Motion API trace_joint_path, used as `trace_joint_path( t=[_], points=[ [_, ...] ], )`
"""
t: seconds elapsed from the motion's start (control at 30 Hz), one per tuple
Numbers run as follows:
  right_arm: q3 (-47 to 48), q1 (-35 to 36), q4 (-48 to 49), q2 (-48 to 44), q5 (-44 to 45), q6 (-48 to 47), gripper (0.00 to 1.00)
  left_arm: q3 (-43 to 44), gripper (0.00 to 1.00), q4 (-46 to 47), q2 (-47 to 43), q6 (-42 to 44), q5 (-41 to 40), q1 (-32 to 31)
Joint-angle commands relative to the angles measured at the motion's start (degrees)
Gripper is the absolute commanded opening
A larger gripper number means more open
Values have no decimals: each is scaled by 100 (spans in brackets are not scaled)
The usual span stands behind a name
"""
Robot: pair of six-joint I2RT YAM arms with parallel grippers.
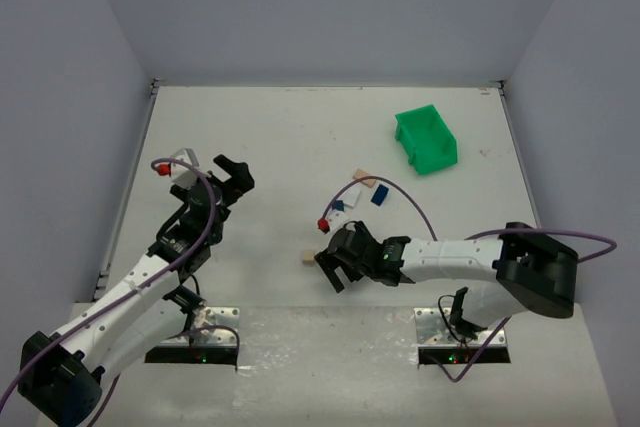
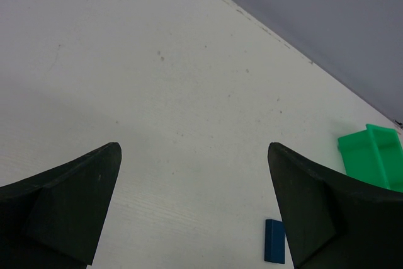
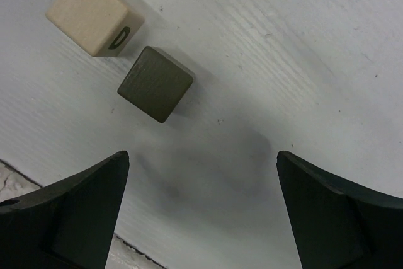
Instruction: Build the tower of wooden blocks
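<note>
No wood block tower stands; the pieces lie loose on the white table. A tan cube [image 3: 91, 12] and a dark grey cube [image 3: 155, 84] sit flat, corner to corner, just ahead of my right gripper [image 3: 201, 159], which is open and empty above bare table. From above, the tan cube [image 1: 308, 260] shows just left of the right gripper [image 1: 333, 269]. A pale plank [image 1: 362, 179] and a dark blue piece [image 1: 378, 195] lie farther back. My left gripper [image 1: 232, 179] hangs open and empty at the left, its own view showing the left gripper [image 2: 194, 149] with a blue piece [image 2: 274, 240] beside the right finger.
A green plastic bin [image 1: 425, 139] stands at the back right, also seen as the green bin [image 2: 374, 155] in the left wrist view. A second small blue piece [image 1: 337, 205] lies near the right arm's cable. Walls close the table at the back and sides.
</note>
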Motion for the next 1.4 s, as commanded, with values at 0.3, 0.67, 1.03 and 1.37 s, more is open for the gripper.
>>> trace_joint_path(
  t=[0.3,0.67,1.03,1.37],
  points=[
    [35,21,670,611,371,145,99,80,100,187,58,-6,-90,39],
    [88,21,732,773,725,234,99,70,100,188,67,-6,-82,39],
    [262,21,644,1008,864,208,99,87,100,196,84,-5,-91,39],
    [196,21,425,982,950,187,99,88,100,196,93,-6,-99,39]
  ],
)
